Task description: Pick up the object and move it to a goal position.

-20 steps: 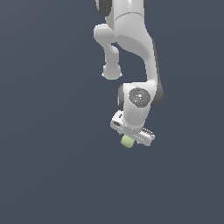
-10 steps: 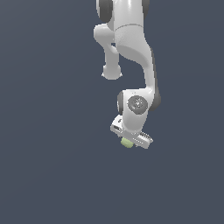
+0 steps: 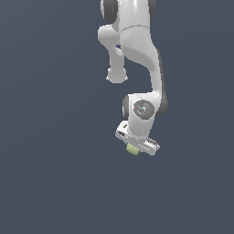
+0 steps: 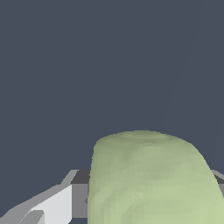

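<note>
The object [image 3: 132, 149] is a small pale yellow-green cube with rounded edges, poking out below the white gripper [image 3: 135, 147] in the exterior view. My gripper is shut on it, and the white hand covers its upper part. In the wrist view the object [image 4: 148, 179] looms large and close, with a grey-white finger [image 4: 52, 203] pressed against one side; the other finger is mostly hidden behind the cube. The white arm [image 3: 137, 55] reaches down from the top of the exterior view.
A plain dark blue-grey surface [image 3: 55, 183] fills the background in both views. No other objects, containers or edges show.
The gripper has come down slightly over the cube, and the arm's links have moved with it. The grasp is new.
</note>
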Robot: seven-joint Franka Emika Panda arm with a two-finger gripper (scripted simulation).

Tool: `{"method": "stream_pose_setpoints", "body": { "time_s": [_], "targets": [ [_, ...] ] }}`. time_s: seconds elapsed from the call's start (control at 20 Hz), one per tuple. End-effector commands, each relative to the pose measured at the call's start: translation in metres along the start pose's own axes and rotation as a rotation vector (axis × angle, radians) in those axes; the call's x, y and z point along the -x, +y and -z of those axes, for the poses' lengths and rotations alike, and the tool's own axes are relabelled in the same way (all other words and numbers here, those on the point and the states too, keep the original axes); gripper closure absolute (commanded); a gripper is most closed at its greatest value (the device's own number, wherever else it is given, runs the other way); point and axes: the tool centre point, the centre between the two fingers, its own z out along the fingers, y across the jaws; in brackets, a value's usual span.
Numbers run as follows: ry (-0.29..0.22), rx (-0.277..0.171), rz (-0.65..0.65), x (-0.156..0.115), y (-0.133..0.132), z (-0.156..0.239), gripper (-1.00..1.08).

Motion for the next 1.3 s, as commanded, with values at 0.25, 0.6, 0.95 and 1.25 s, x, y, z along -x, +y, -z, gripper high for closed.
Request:
{"method": "stream_pose_setpoints", "body": {
  "time_s": [0.25, 0.6, 0.95, 1.25],
  "targets": [
    [0.000, 0.000, 0.000, 0.008, -0.006, 0.005, 1.08],
    [0.000, 0.000, 0.000, 0.047, -0.035, 0.031, 1.08],
    [0.000, 0.000, 0.000, 0.098, -0.075, 0.066, 1.08],
    [0.000, 0.000, 0.000, 0.120, -0.093, 0.081, 1.08]
  ]
}}
